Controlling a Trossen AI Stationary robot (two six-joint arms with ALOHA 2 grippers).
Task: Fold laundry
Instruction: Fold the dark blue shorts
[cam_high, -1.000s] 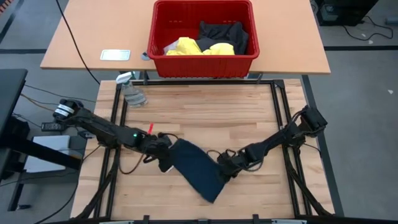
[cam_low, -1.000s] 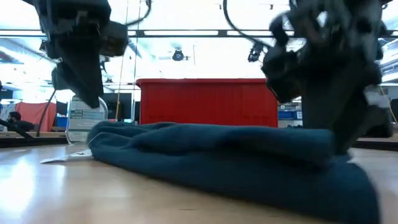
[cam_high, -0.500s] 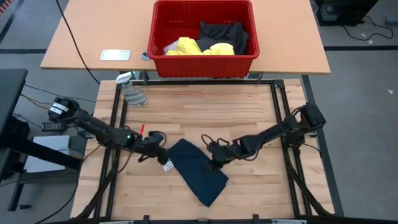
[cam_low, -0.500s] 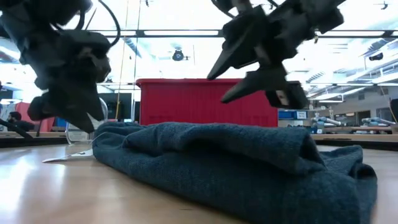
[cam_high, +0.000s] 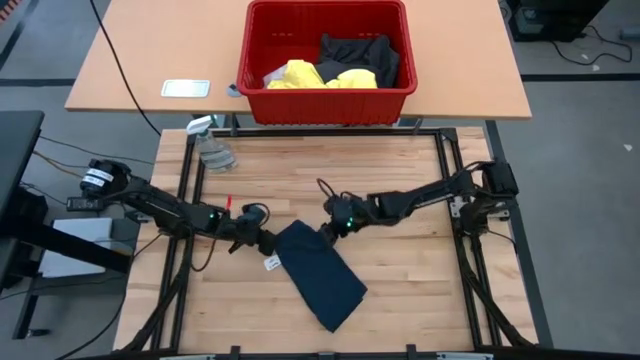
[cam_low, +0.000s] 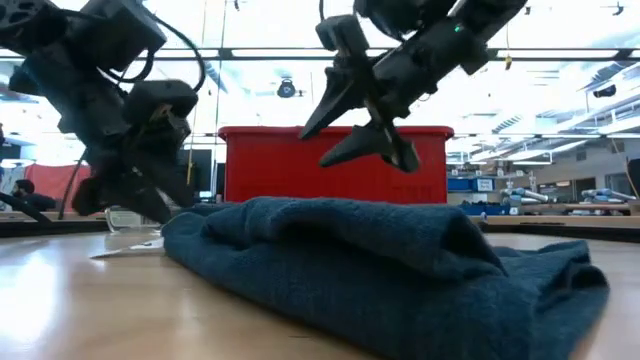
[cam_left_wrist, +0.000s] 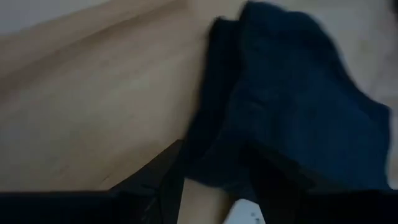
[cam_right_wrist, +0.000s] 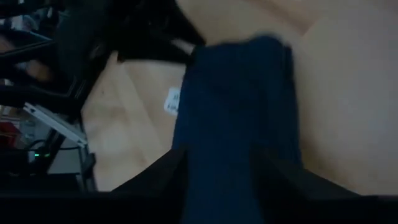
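Lifted off the cloth since a second ago, the right gripper (cam_low: 372, 128) now hangs above the folded navy piece (cam_high: 318, 270) near its far end, fingers (cam_low: 352, 148) spread apart and holding nothing. At the cloth's left corner the left gripper (cam_high: 265, 243) sits low on the wooden surface (cam_high: 400, 180); its fingers (cam_left_wrist: 163, 177) straddle the cloth's edge beside a white tag (cam_high: 270, 263), but whether they pinch it cannot be told. Beyond, the red basket (cam_high: 327, 98) holds a yellow shirt (cam_high: 305, 74) and dark grey shorts (cam_high: 360, 53). A spray bottle (cam_high: 212, 150) stands at the surface's far left corner.
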